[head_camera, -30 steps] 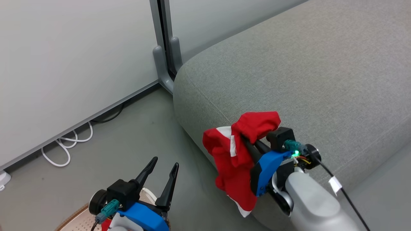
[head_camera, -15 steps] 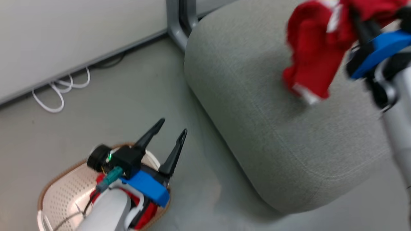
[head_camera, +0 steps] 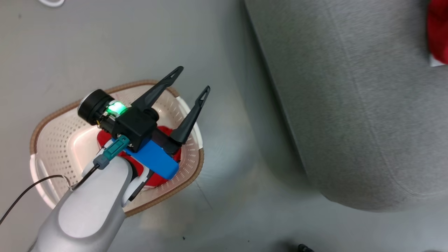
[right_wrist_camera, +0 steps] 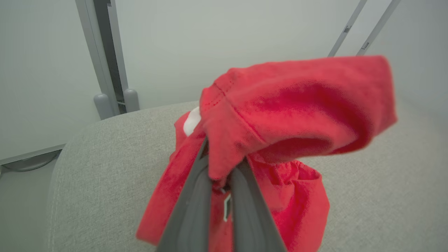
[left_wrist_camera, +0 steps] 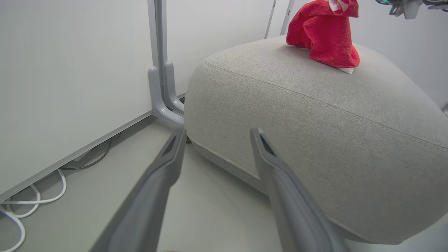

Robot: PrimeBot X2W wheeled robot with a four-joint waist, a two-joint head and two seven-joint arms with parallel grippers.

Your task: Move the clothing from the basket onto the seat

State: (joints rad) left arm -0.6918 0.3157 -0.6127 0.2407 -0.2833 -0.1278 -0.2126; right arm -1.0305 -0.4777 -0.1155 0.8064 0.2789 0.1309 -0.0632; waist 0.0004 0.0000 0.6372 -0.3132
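Observation:
The basket point(head_camera: 115, 85) stands on the floor at the left of the head view. One red piece of clothing point(head_camera: 155, 179) lies in it, largely hidden under my left arm. My left gripper point(head_camera: 194, 77) hovers open above the basket's right rim, nothing between its fingers; in its own view the left gripper point(left_wrist_camera: 217, 131) points at the seat point(left_wrist_camera: 315, 122). My right gripper point(right_wrist_camera: 222, 175) is shut on the other red clothing point(right_wrist_camera: 290, 105), which hangs bunched over the seat point(right_wrist_camera: 105, 157). That garment point(left_wrist_camera: 323, 35) reaches down to the seat top; contact is unclear.
A strip of grey floor point(head_camera: 227, 157) separates the basket from the seat point(head_camera: 350, 105). A grey partition post point(left_wrist_camera: 161, 70) stands by the seat's corner against a pale wall. White cables point(left_wrist_camera: 35, 199) lie along the wall's foot.
The head camera has tilted down, bringing the basket into view. My right gripper has carried the red garment from the seat's front edge to above its top. The left gripper stays open.

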